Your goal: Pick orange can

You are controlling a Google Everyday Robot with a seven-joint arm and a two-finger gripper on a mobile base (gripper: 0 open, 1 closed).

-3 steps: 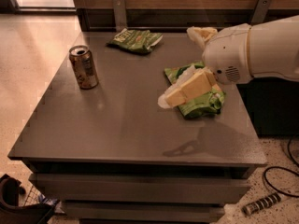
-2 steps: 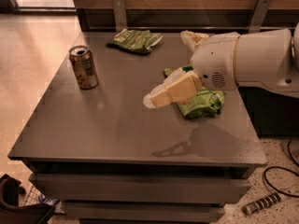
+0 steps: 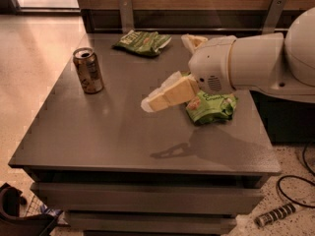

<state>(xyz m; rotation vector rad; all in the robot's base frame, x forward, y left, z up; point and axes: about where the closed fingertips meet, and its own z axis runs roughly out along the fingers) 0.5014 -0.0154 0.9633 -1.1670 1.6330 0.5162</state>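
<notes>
The orange can stands upright on the grey table, near its left edge; it has an orange-brown body and a silver top. My gripper hangs over the middle of the table, to the right of the can and well apart from it. One cream finger points left towards the can, and the other finger shows behind the white arm. The gripper is open and empty.
A green snack bag lies at the back of the table. A second green bag lies under the arm at the right. A wooden wall runs behind the table. Cables lie on the floor at the right.
The arm and gripper have moved left across the table and slightly towards the can. The can and both bags have not moved.
</notes>
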